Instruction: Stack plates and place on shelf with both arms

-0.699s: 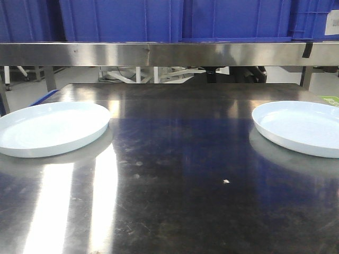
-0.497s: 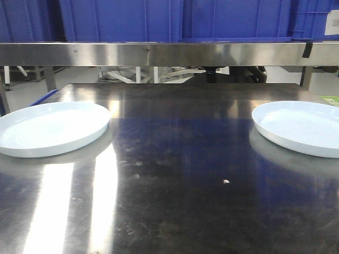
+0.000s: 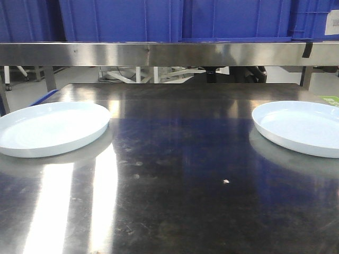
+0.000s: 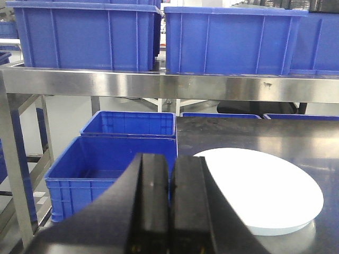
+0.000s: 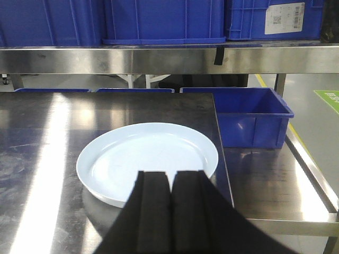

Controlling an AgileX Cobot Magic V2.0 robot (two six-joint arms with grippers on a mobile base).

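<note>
Pale left plate (image 3: 50, 128), right plate (image 3: 302, 127), well apart, at tabletop (image 3: 180, 159) edges

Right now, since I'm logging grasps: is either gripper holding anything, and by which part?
Nothing is held: the black left gripper and black right gripper both have jaws shut together, empty.

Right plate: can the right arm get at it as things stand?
Probably yes. The right gripper sits at the near rim of the right plate, with nothing between them on the tabletop. Its jaws are closed together, so they would need to open first.
</note>
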